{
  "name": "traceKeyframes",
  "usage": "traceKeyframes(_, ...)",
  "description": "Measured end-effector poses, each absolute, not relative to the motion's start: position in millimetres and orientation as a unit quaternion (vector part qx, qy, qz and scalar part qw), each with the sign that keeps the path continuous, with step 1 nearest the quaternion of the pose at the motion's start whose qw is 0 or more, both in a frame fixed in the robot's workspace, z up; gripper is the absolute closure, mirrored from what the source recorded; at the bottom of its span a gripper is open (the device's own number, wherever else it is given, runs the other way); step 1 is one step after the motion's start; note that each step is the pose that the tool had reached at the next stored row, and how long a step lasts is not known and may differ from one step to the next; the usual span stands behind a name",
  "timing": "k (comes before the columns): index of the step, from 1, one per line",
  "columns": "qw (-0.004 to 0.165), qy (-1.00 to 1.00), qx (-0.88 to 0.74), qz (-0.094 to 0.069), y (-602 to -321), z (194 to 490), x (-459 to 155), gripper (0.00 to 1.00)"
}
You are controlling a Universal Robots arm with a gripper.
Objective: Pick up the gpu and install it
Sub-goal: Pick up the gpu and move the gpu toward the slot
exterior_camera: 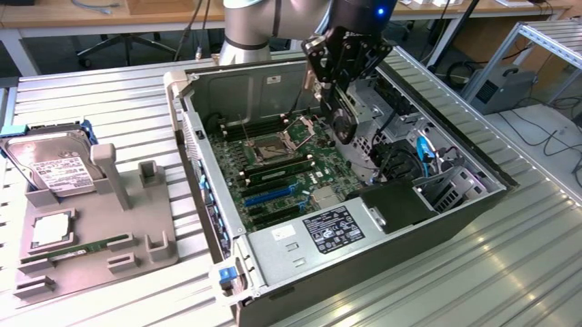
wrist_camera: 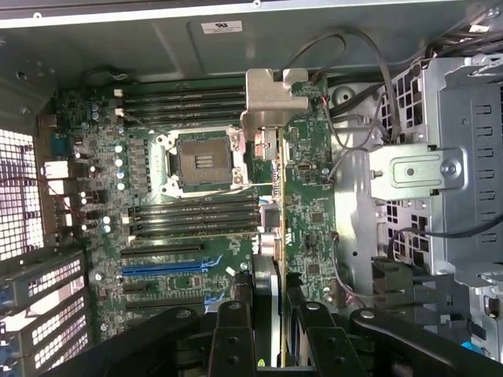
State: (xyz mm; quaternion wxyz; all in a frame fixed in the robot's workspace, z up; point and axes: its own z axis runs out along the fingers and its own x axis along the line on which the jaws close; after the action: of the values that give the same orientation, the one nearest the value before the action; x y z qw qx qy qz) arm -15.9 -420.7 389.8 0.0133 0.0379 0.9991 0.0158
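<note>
The gpu (exterior_camera: 344, 124), a dark card, hangs on edge from my gripper (exterior_camera: 333, 87) above the open computer case (exterior_camera: 272, 253), over the motherboard's (exterior_camera: 286, 170) far end beside the drive cage. The wrist view has the gpu (wrist_camera: 277, 236) edge-on as a thin line, with its silver end bracket (wrist_camera: 269, 106) at the far end. My gripper (wrist_camera: 269, 318) is shut on the card, one black finger (wrist_camera: 234, 334) on each side. The card is above the board, not seated. The black and blue expansion slots (wrist_camera: 169, 259) lie off to one side of it.
A grey fixture (exterior_camera: 136, 228) at the exterior view's left holds a hard drive (exterior_camera: 54, 167), a processor (exterior_camera: 50, 230) and a green memory stick (exterior_camera: 78, 246). Inside the case are the processor socket (wrist_camera: 203, 161), a metal drive cage (wrist_camera: 464, 157) and loose cables (wrist_camera: 346, 157).
</note>
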Motion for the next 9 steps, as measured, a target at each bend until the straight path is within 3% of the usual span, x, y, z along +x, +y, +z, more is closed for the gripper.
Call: traceKeyframes(9,0.013,0.999,0.038,0.016,-420.7,385.6,-16.1,0.73)
